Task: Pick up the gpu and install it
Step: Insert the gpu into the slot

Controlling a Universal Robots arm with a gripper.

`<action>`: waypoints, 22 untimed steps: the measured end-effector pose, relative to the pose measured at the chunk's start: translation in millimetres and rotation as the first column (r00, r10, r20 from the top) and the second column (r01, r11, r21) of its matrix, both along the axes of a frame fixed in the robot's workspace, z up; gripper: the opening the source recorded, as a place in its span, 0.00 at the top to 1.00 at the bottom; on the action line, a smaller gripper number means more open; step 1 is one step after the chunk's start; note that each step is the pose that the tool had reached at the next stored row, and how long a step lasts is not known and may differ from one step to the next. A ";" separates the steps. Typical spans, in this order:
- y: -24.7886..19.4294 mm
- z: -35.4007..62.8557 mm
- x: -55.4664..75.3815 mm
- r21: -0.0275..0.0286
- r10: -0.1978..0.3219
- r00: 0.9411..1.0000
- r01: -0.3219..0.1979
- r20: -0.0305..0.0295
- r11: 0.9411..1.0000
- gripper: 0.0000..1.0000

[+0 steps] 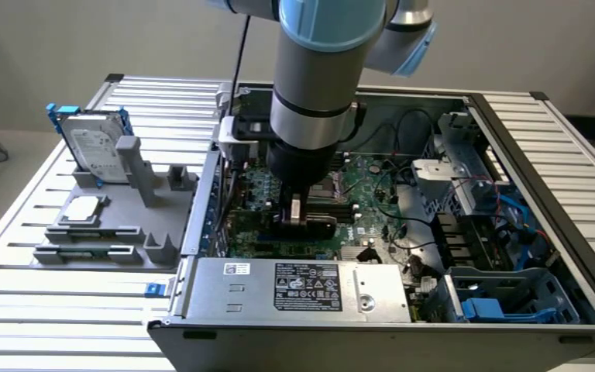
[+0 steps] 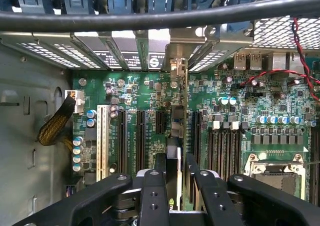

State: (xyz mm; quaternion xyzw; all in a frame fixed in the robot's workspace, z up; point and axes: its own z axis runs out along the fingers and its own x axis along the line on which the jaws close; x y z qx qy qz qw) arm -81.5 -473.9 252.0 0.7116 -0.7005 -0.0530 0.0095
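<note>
Slatted desk [image 1: 60, 294] carrying open computer case [image 1: 380, 349]. Inside, green motherboard [image 2: 135, 91]. Standing on edge over motherboard's middle slots, gpu [image 2: 175, 126], clamped by pincer [image 2: 175, 158]. Best kept upright, lined along one slot, bracket end at motherboard's back edge, pressed down evenly.

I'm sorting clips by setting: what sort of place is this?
Probably a robotics workbench for computer assembly: an open PC case on a slatted metal table, a grey fixture holding a hard drive, a robot arm above.
</note>
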 end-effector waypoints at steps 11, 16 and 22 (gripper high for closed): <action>0.0 26.7 -0.1 -0.001 0.000 1.000 0.000 -0.001 1.000 0.53; 0.0 35.9 0.0 0.000 0.000 1.000 0.000 -0.001 1.000 0.62; 0.0 36.1 0.0 -0.001 0.000 1.000 0.000 -0.001 1.000 0.86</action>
